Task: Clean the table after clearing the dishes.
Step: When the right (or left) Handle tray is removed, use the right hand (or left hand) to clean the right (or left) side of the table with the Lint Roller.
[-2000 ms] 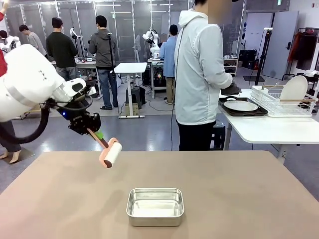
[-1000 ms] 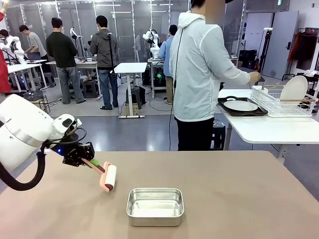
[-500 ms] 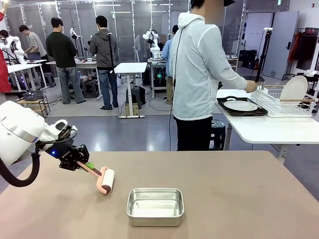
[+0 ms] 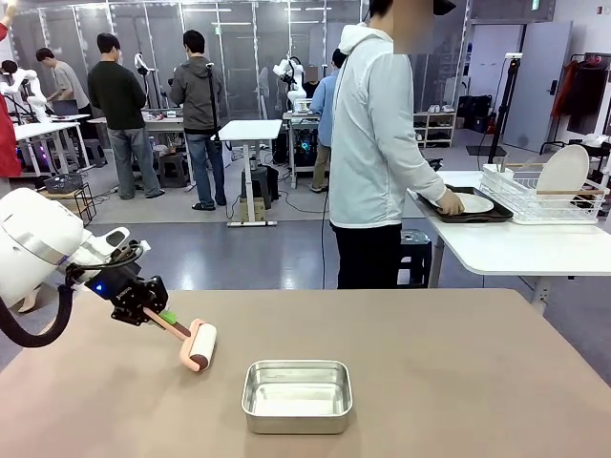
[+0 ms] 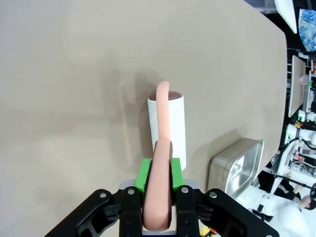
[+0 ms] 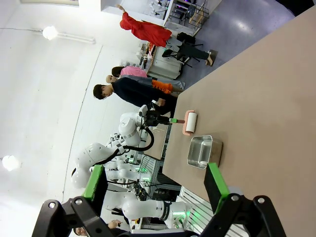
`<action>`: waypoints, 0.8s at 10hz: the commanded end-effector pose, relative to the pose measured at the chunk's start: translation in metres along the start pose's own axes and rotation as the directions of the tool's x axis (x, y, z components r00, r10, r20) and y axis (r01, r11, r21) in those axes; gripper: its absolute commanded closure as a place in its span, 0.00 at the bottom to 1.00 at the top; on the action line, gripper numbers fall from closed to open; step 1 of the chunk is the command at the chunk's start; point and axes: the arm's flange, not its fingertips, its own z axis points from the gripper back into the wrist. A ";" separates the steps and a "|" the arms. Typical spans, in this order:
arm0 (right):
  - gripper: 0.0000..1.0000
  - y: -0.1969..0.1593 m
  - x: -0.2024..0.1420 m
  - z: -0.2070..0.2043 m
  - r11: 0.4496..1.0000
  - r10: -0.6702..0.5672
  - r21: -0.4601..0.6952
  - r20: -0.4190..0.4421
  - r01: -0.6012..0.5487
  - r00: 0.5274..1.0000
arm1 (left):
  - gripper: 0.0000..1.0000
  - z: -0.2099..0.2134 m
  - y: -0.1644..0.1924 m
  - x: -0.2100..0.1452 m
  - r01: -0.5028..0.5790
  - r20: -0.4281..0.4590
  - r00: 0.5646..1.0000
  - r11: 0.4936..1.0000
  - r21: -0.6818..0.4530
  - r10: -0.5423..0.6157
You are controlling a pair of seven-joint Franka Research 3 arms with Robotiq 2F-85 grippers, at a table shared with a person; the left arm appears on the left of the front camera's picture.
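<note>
One light, stiff roller: we clamp its handle in the left gripper, perhaps touching the table; right gripper gapes.

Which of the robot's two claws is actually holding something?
The left gripper, shut on the pink-handled lint roller; the right gripper is open, empty.

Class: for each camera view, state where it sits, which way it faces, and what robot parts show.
Front view: fixed on the robot's side, faces across the table toward the person; left gripper holds the roller.
Left wrist view: looks along its shut fingers at the roller.
Right wrist view: rolled sideways, looks across the table; right gripper fingers open.
Shared: all three show roller and steel pan.
</note>
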 end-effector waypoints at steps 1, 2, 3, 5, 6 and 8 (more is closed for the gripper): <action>0.00 0.004 0.000 -0.001 1.000 0.009 0.008 -0.001 -0.009 1.000 | 0.79 -0.007 0.044 -0.007 0.028 -0.048 0.999 0.996 0.088 -0.024; 0.00 0.004 0.000 -0.001 1.000 0.009 0.008 -0.001 -0.009 1.000 | 0.79 -0.002 0.055 -0.009 0.023 -0.046 0.999 0.996 0.082 -0.019; 0.00 0.004 0.000 -0.001 1.000 0.009 0.008 -0.001 -0.009 1.000 | 0.79 0.004 0.065 -0.012 0.036 -0.052 0.998 0.997 0.069 -0.033; 0.00 0.004 0.000 -0.001 1.000 0.009 0.008 -0.001 -0.009 1.000 | 0.79 0.025 0.090 -0.016 0.014 -0.076 0.997 0.983 0.183 0.000; 0.00 0.004 0.000 -0.001 1.000 0.009 0.008 -0.001 -0.009 1.000 | 0.79 0.036 0.098 -0.017 -0.010 -0.066 0.998 0.977 0.214 0.024; 0.00 0.004 0.000 -0.001 1.000 0.009 0.008 -0.001 -0.009 1.000 | 0.79 0.054 0.110 -0.021 -0.041 -0.073 0.995 0.953 0.301 0.065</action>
